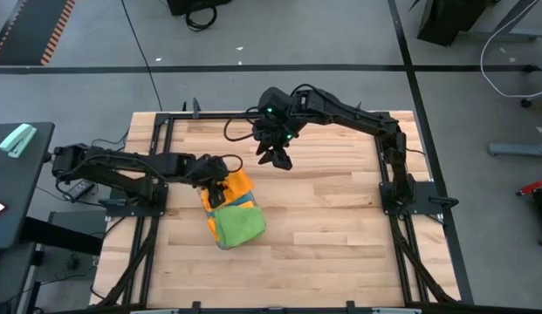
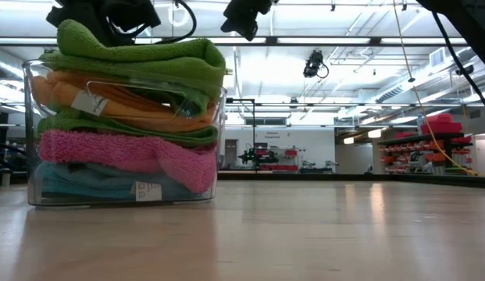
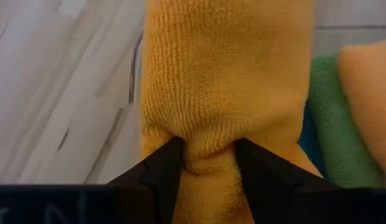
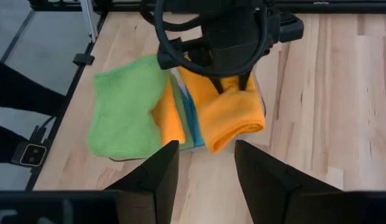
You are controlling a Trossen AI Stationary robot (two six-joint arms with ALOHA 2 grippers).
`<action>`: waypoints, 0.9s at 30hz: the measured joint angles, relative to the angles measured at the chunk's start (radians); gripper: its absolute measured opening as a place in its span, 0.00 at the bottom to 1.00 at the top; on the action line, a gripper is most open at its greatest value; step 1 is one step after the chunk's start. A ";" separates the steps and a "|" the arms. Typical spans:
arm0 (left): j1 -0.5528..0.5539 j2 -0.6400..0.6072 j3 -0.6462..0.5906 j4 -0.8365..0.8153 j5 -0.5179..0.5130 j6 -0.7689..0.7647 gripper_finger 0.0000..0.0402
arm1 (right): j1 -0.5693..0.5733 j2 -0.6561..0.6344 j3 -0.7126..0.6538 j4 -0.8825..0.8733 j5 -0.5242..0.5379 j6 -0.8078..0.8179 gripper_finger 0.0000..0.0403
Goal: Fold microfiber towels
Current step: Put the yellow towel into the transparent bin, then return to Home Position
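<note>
A small clear tray [image 2: 219,148] left of the table's middle holds a stack of folded microfiber towels: blue [image 2: 86,181] at the bottom, then pink [image 2: 109,150], green and orange, with a green one [image 1: 238,225] on top. A folded orange towel [image 1: 240,185] lies on the far side of the stack. My left gripper [image 1: 220,180] is down on it, part open on its cloth. My right gripper [image 1: 277,159] hangs open above the bare table just beyond the tray, holding nothing. My left gripper has a bunched ridge of the orange towel [image 3: 206,154] between its two parted fingers [image 3: 163,167], several layers thick where the cloth puckers. The fingers slant down from the table's left. The towel lies on the stack, not lifted, stretching away beyond the fingertips.
Wooden table top [image 1: 340,227] stretches to the right of and in front of the tray. Black frame rails [image 1: 166,157] run along the table's edges. Cables trail from both arms.
</note>
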 joint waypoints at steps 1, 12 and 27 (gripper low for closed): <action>0.000 -0.004 0.000 0.006 0.009 0.000 0.40 | 0.000 0.000 0.000 0.000 0.000 0.000 0.41; 0.000 -0.240 0.001 -0.006 0.051 -0.077 0.41 | -0.012 -0.008 0.000 -0.017 0.002 0.009 0.41; 0.011 -0.742 -0.006 -0.030 -0.126 -0.107 0.25 | -0.023 -0.160 -0.002 -0.008 0.051 0.034 0.19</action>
